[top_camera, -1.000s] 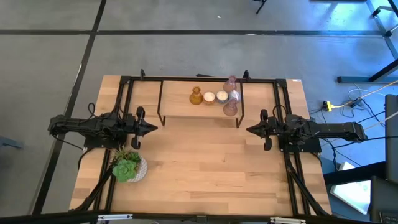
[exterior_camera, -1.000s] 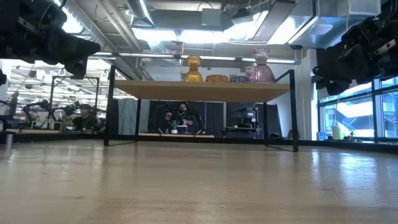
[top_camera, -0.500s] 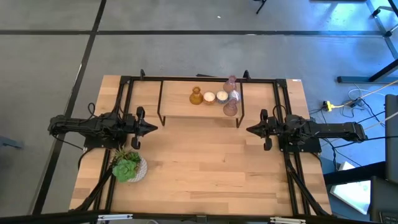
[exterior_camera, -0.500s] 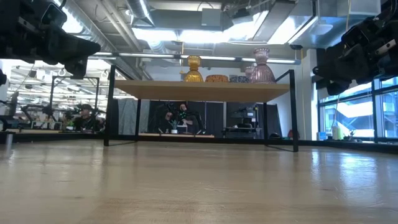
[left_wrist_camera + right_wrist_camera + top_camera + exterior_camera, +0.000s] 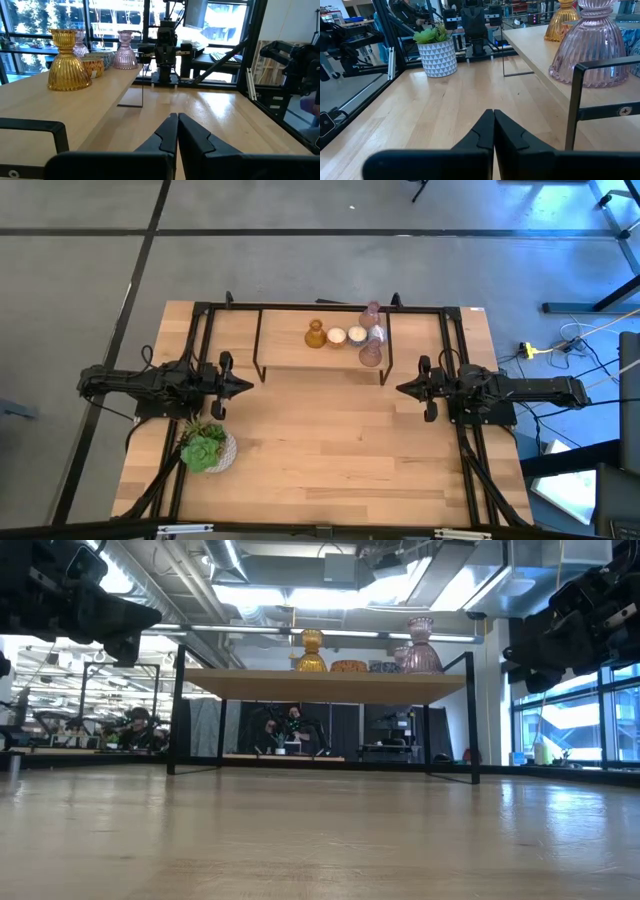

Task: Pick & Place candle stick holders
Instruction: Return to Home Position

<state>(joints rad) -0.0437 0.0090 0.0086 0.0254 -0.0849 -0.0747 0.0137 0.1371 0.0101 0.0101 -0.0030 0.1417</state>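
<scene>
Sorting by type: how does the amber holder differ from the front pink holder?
The amber holder is golden yellow, the pink holder pale rose. The amber holder stands at the group's left end, the pink holder at its right front. Both are ribbed, bell-shaped, upright on the shelf.

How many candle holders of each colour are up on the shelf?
Amber-gold holder: 1
Pink holders: 2
Small pale-topped holders: 2
Bluish-clear holder, partly hidden between the pink ones: 1
Total: 6, all standing on the shelf, as far as these views show.
</scene>
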